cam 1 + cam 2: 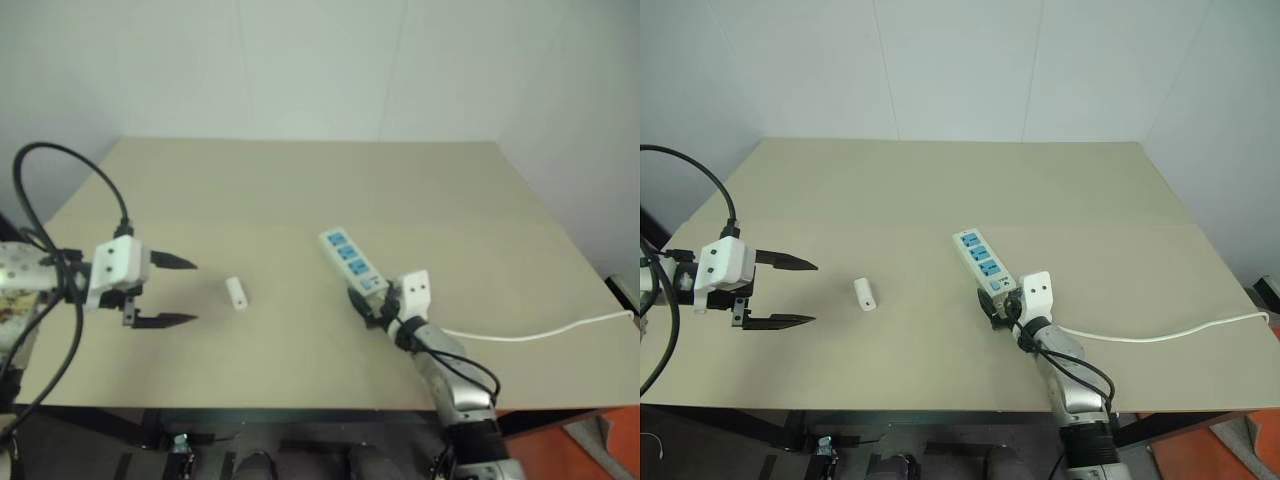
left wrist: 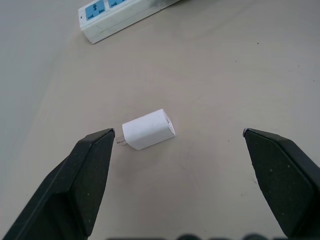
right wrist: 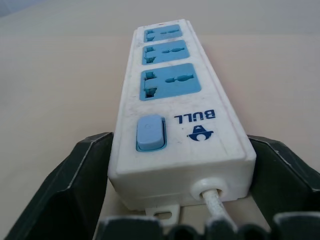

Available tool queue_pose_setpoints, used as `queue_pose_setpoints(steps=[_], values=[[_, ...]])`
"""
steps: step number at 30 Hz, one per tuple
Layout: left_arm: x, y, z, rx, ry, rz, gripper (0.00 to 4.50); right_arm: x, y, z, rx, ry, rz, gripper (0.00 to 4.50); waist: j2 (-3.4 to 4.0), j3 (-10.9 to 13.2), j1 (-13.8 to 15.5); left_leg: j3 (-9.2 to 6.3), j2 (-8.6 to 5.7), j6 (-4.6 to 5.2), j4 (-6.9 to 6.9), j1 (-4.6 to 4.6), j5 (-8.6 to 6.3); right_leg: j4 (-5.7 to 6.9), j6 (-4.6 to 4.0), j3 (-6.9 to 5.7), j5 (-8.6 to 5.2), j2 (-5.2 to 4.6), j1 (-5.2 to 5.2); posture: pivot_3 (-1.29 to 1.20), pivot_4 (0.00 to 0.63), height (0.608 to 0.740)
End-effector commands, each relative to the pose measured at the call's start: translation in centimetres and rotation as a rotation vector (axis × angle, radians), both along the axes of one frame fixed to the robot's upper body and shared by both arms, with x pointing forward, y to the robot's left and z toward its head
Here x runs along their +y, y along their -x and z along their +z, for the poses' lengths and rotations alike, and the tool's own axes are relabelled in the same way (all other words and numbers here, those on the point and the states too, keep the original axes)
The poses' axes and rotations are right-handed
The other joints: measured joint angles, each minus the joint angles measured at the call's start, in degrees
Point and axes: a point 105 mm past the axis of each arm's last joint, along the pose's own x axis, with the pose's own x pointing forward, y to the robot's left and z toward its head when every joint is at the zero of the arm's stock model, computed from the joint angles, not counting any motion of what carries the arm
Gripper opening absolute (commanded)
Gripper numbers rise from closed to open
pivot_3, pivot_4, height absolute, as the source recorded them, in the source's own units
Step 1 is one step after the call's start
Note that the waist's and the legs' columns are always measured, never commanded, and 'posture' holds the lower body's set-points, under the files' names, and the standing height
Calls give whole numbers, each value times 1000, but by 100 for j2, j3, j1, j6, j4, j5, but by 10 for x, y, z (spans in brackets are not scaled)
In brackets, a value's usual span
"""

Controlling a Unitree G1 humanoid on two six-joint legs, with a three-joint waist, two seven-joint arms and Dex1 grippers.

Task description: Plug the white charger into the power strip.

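The white charger (image 1: 236, 292) lies on its side on the tan table, its prongs toward one finger in the left wrist view (image 2: 149, 129). My left gripper (image 1: 193, 292) hovers just left of it, open wide, with the charger ahead of the gap between the fingertips and nothing held. The power strip (image 1: 350, 258) lies at an angle right of centre, blue sockets facing up. My right gripper (image 3: 181, 137) sits at the strip's cord end, with its two black fingers (image 3: 85, 180) pressed against both long sides by the switch.
The strip's thin white cord (image 1: 540, 333) runs right across the table (image 1: 300, 190) to its right edge. A black cable (image 1: 60, 170) loops above my left wrist. A white wall stands behind the table's far edge.
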Motion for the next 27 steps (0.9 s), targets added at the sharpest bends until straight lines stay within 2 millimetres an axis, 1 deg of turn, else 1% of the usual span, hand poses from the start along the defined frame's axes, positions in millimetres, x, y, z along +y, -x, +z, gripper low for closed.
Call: queue_pose_setpoints(steps=[1, 3, 6, 9, 11, 14, 18, 22, 24, 27], values=[[-5, -1, 9, -57, -7, -26, 4500, -2, -2, 1, -9, 3, -12, 3470, -2, -2, 5, 0, 0, 0, 0, 0, 0, 0, 0, 0, 0, 0, 0, 0, 150, 740], [-11, -5, 15, -69, -5, -59, 4500, -3, -4, 2, -9, 15, -9, 3471, -3, -3, 12, 0, 0, 0, 0, 1, 0, 0, 0, 0, 0, 0, 2, 0, 150, 740], [-24, -16, 23, -100, -70, -145, 4500, -3, -6, 2, -10, 40, 10, 3471, -13, -9, 41, -4, -1, -3, 7, 2, 2, 2, 2, -6, 3, 0, 7, 0, 150, 740], [-44, -24, 30, -97, -137, -273, 4500, -3, -8, 1, -10, 68, 28, 3471, -19, -17, 36, -5, -4, -8, 10, 3, 6, 0, 6, -7, 7, 0, 13, 0, 150, 740], [-57, -30, 32, -99, -231, -361, 4500, -3, -9, 1, -12, 75, 41, 3471, -20, -19, 29, -3, -4, -8, 9, 1, 6, -2, 6, -4, 7, 0, 12, 0, 150, 740], [-72, -44, 36, -128, -430, -460, 4500, -2, -9, 1, 2, 86, 61, 3471, -20, -19, 18, -4, -5, -8, 8, -5, 6, -5, 6, 2, 7, 2, 7, 0, 150, 740], [-94, -47, 41, -122, -592, -617, 4500, -3, -7, -5, 24, 128, 85, 3471, -20, -19, 8, -6, -7, -7, 8, -13, 5, -5, 8, 4, 5, 4, 3, 0, 150, 740], [-112, -42, 28, -116, -727, -814, 4500, -8, -5, -6, 39, 118, 68, 3471, -20, -19, 28, -3, -8, -1, 7, -11, 2, -7, 12, 8, 1, 3, 4, 0, 150, 740], [-113, -44, 16, -96, -820, -889, 4500, -8, -4, -6, 42, 114, 66, 3471, -20, -19, 34, -4, -8, -1, 8, -13, 1, -6, 13, 7, 1, 3, 4, 0, 150, 740], [-111, -53, -1, -87, -971, -973, 4500, -7, -1, -5, 41, 118, 68, 3471, -20, -19, 44, -6, -9, 0, 12, -15, 2, -4, 13, 6, 1, 3, 4, 0, 150, 740]])
